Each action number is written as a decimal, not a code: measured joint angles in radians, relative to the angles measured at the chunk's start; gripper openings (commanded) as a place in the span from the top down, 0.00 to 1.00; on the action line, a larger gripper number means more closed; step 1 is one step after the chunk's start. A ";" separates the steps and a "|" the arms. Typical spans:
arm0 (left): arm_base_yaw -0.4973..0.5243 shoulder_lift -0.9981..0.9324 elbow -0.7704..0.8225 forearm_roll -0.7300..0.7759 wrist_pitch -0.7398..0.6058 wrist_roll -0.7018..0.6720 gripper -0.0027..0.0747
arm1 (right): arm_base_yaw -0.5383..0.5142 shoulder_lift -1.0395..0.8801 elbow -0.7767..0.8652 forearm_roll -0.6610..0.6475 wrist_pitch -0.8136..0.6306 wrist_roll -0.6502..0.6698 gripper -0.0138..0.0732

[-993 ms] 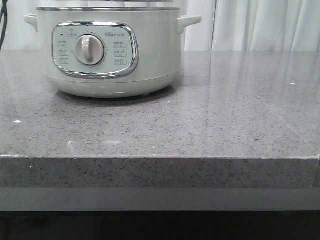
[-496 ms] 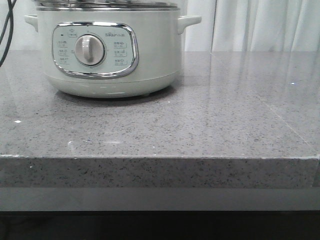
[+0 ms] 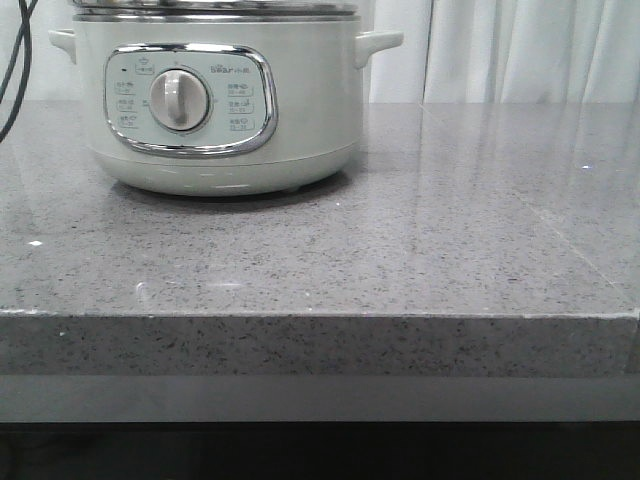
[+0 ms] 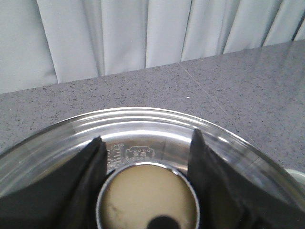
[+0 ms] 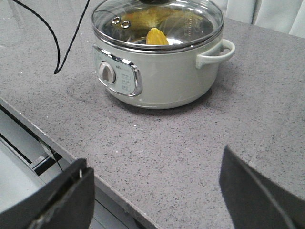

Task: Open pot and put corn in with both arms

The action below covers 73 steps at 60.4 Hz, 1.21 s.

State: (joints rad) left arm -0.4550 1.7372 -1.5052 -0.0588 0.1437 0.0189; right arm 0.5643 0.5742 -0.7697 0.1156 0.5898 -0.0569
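Note:
The pale grey-green pot (image 3: 300,100) stands at the back left of the stone counter, its dial facing front. In the right wrist view the pot (image 5: 167,81) wears its glass lid (image 5: 195,21), and the yellow corn (image 5: 156,37) lies inside, seen through the glass. My left gripper (image 4: 147,137) is above the lid (image 4: 143,121), its black fingers (image 4: 90,176) pressed against both sides of the round cream knob (image 4: 147,195). My right gripper (image 5: 153,157) is wide open and empty, well above the counter's front edge, well short of the pot.
A black cable (image 5: 57,47) hangs left of the pot and also shows in the front view (image 3: 12,70). White curtains (image 3: 520,50) hang behind the grey counter (image 3: 450,220). The counter's front edge (image 3: 320,315) drops to a dark gap.
In the front view the lid's chrome rim has come down onto the pot's rim. The pot has not moved.

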 measured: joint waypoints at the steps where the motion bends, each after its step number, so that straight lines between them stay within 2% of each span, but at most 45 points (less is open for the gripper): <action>1: 0.000 0.000 0.000 0.000 0.000 0.000 0.70 | 0.000 0.000 0.000 0.000 0.000 0.000 0.20; 73: 0.000 0.000 0.000 -0.038 0.022 -0.001 0.69 | 0.000 0.000 0.000 0.000 0.000 0.000 0.20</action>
State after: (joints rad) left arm -0.4550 1.7372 -1.5052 -0.0964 0.1656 0.0175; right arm 0.5643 0.5742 -0.7697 0.1156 0.5898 -0.0569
